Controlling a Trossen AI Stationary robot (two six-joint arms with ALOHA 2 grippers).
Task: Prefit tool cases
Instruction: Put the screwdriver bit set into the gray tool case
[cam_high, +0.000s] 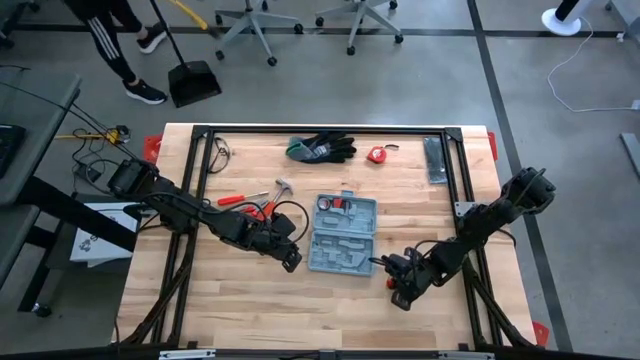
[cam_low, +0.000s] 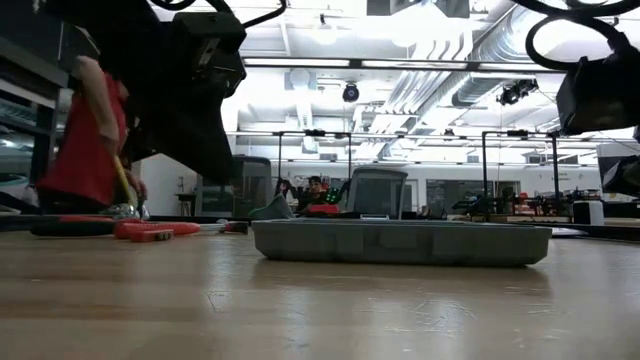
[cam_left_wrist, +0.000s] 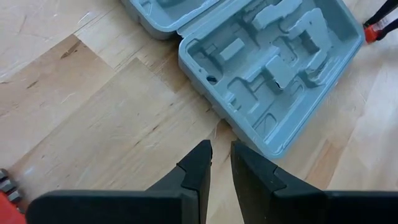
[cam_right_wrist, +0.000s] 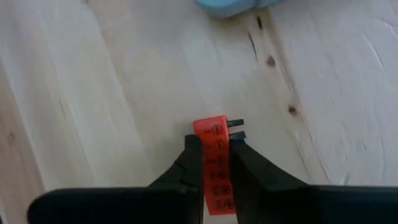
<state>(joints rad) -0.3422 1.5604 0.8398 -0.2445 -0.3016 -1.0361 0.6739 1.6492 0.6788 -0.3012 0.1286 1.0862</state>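
We have the right gripper (cam_right_wrist: 216, 163) clamped on an orange tool (cam_right_wrist: 215, 163) at the case's (cam_high: 342, 236) 4 o'clock (ready to seat); left gripper (cam_left_wrist: 221, 160) waits nearly shut, empty, at its 8 o'clock.

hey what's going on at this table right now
Two robot arms are working at an open grey-blue tool case lying flat on the wooden table. The right gripper is closed on a small orange labelled piece, held over the wood just beside the case. The left gripper hovers empty at the case's other side, fingers nearly together. A hammer, gloves and other tools lie behind.
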